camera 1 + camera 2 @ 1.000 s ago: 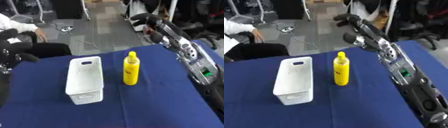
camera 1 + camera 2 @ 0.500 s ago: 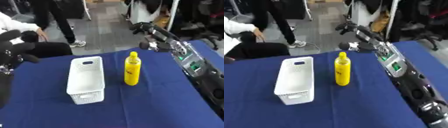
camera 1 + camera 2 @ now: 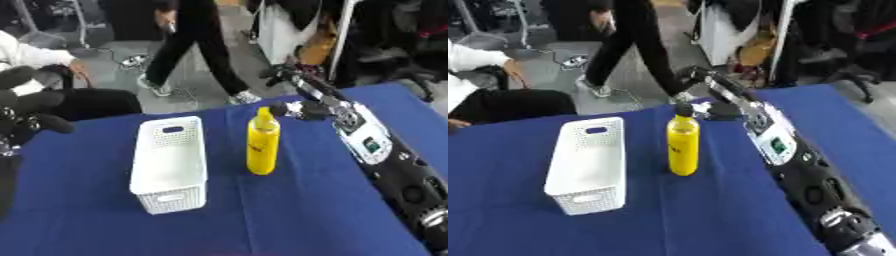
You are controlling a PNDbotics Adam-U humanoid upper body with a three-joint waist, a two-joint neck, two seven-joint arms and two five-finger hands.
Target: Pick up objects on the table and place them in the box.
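Scene: a worktop (image 3: 297, 220) draped in dark blue cloth, seen from above by the robot's head camera.

Bottle: a yellow bottle (image 3: 262, 142) with a yellow cap stands upright near the middle of the worktop, its long axis vertical, cap pointing up and slightly toward the far edge in the tilted view. A small dark mark shows on its side.

Box: a white perforated box (image 3: 168, 163) sits just to the left of the bottle, apart from it, open side up. Its long axis runs from the near edge toward the far edge, with a handle slot in the far end wall. Its inside shows only white.

Right hand: the right hand (image 3: 295, 95) reaches in along a long black and silver arm (image 3: 385, 155) from the lower right, and hangs beyond and to the right of the bottle's cap, close to it but not visibly touching. Its fingers look spread rather than closed round anything; one dark fingertip (image 3: 280, 108) lies level with the cap.

Left hand: the left hand (image 3: 24, 112) shows at the left edge of the left eye view, well apart from the box, its dark rounded fingers relaxed and holding nothing.

Bottle's place: on the worktop, outside the box, between the box and the right arm.
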